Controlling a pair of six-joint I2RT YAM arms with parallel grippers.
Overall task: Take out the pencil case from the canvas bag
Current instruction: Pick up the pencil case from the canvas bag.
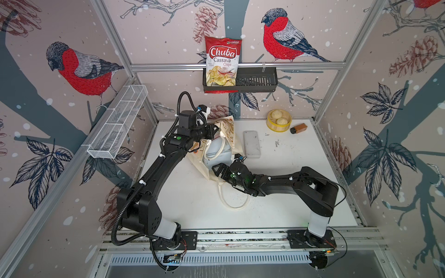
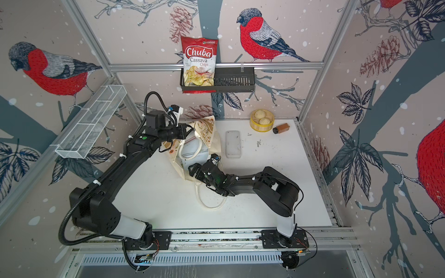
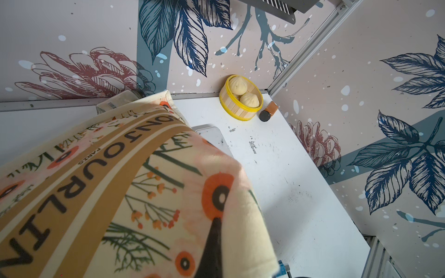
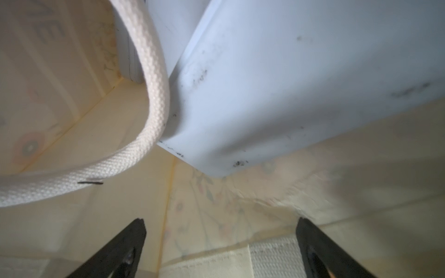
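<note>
- The canvas bag (image 1: pixel 227 131) lies on its side on the white table (image 1: pixel 286 165). One floral side is raised off the other, so the mouth gapes toward the right gripper (image 4: pixel 220 220).
- The left gripper (image 1: pixel 213 132) is at the raised side of the bag with its jaws closed. I judge that it pinches the cloth, since that side stands up and drapes across the left wrist view. The pinch itself is hidden.
- The right gripper sits at the mouth of the bag, fingers spread wide, with only bag lining showing between them. It has hold of nothing.
- A pale, scuffed, smooth-sided thing lies inside the bag just ahead of those fingers, and I take it for the pencil case (image 4: pixel 277 84). In a top view it shows as a pale blue shape within the mouth (image 1: pixel 214 154).
- Done so far: the bag is open and held open. Left to do: close on the case, draw it out of the mouth and set it on the table.
- A pale flat case (image 1: pixel 251 144) lies on the table just beside the bag. Whether it is another pencil case I cannot tell.
- One loop handle (image 4: pixel 154 101) curves across the pencil case and touches its corner, so it could snag on the way out.
- The second loop handle (image 1: pixel 234 203) trails from the bag onto the table under the right wrist.
- Bare table opens on the robot's side of the bag, which gives room to pull back.
- The steamer basket (image 1: pixel 277 129) and the brown bottle (image 1: pixel 298 127) stand well apart from the bag, by the back wall.
</note>
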